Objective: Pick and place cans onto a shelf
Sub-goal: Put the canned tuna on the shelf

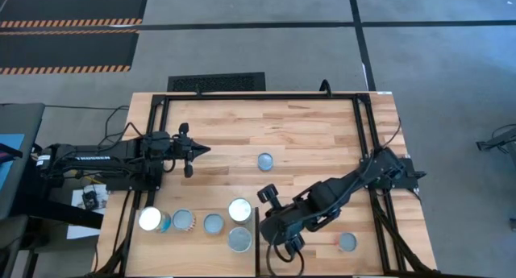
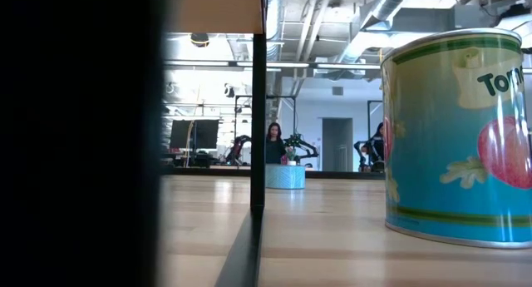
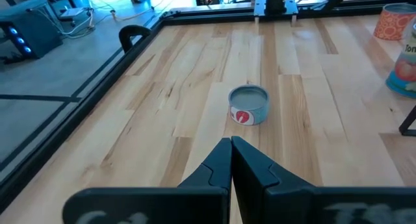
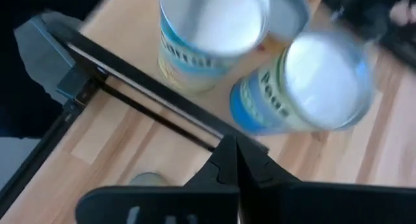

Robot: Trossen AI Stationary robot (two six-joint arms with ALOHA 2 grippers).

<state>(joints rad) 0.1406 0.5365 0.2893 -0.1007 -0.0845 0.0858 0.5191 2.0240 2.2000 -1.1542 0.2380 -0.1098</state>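
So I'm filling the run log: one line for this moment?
left claw: shut, empty, waiting over table | right claw: shut, empty, near cans at front edge | lone can: mid-table

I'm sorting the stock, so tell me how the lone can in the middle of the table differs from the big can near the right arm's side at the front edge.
The lone can is short and squat; the big can is much taller. The lone can stands out in the open mid-table, while the big can sits close to the front edge. The lone can shows a small red mark on its label; the big can shows lettering and a red fruit. Both stand upright with light-blue labels.
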